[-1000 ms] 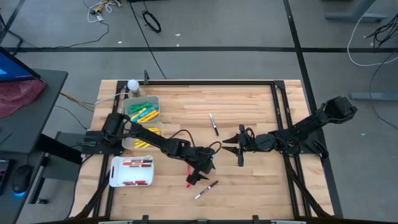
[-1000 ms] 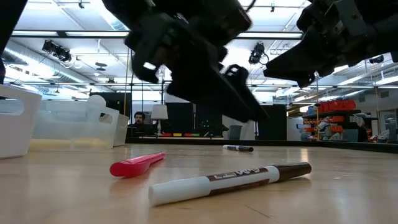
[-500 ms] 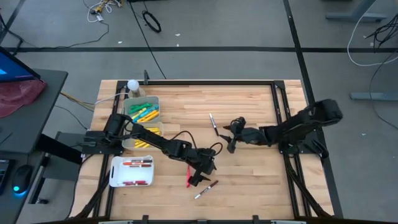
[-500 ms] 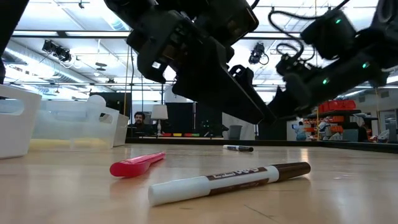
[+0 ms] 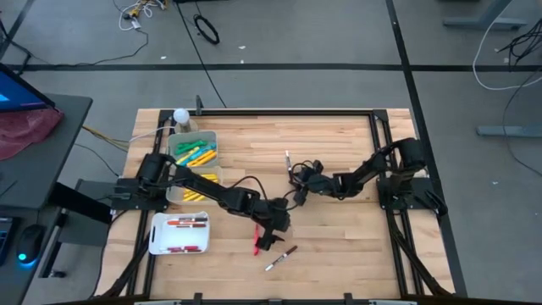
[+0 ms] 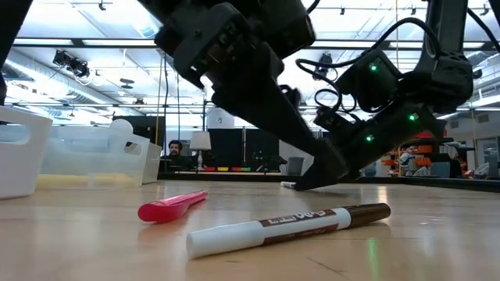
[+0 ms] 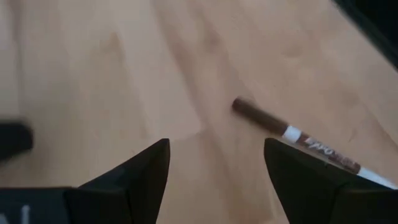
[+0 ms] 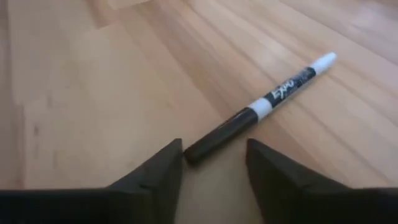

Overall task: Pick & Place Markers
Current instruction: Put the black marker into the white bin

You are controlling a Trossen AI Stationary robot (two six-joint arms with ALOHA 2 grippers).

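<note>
A black-and-white marker (image 8: 264, 104) lies flat on the table, its dark end between my right gripper's (image 8: 214, 152) open fingers, which stand on either side of it without a plain touch. In the high view that gripper (image 5: 297, 176) partly covers the marker (image 5: 287, 158) near the table's middle. My left gripper (image 5: 271, 236) hovers open above the near middle. A red marker (image 5: 257, 246) lies just beside it, and a brown-and-white marker (image 7: 297, 137) lies ahead of its fingers (image 7: 216, 148). Both loose markers lie flat on the wood (image 6: 172, 207) (image 6: 289, 226).
At the table's left stand a bin of green and yellow markers (image 5: 196, 151), a bin of yellow ones (image 5: 196, 184) and a white tray with red and brown markers (image 5: 179, 233). A white ball (image 5: 180, 115) sits at the far left corner. Bare wood spreads along the far right.
My right gripper has swung toward the table's left and far side and come down low, until its open fingers flank the black-and-white marker's dark end. The left gripper has stayed over the red marker. Only the black-and-white marker has moved, slightly toward the far side.
</note>
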